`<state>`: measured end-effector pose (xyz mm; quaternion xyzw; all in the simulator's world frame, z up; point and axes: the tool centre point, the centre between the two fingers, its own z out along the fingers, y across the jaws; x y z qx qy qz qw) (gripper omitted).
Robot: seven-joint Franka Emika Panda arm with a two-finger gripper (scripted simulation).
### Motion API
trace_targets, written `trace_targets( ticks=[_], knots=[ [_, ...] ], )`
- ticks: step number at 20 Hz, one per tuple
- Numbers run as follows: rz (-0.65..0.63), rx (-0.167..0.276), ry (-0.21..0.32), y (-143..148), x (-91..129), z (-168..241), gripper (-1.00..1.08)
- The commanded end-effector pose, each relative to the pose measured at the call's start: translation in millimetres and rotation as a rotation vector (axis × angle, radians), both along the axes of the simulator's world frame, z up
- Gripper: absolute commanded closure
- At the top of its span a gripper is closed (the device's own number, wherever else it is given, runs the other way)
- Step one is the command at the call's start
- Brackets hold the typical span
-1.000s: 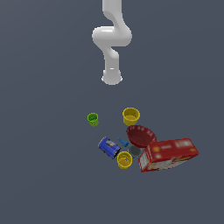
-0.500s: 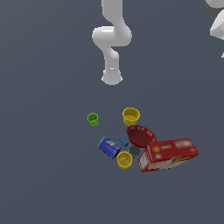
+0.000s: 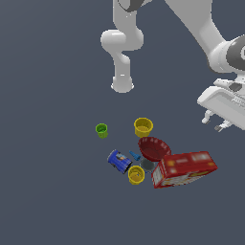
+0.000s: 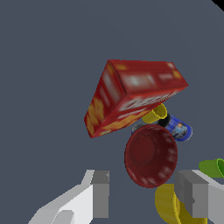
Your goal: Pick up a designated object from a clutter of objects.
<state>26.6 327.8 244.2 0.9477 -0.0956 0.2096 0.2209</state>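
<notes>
In the wrist view the jaws stand wide open and hold nothing; the gripper (image 4: 146,197) hangs high above the desk (image 3: 48,191); the red bowl (image 4: 151,155) lies just ahead between the fingers' lines, beside the red box (image 4: 131,94), the blue can (image 4: 178,127) beyond

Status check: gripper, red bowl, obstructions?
Gripper open, empty, above the pile. Red bowl untouched on the floor. Red box and a yellow cup crowd its rim.
</notes>
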Motion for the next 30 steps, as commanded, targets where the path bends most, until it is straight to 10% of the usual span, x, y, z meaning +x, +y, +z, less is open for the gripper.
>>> trace_targets(
  ticks=[1,12,30],
  knots=[
    [-0.042,-0.025,0.040,-20,8,-46,-0.20],
    [-0.160,-0.071,0.153,-85,16,-159,-0.20],
    [-0.177,-0.076,0.193,-97,8,-185,-0.20]
  ],
)
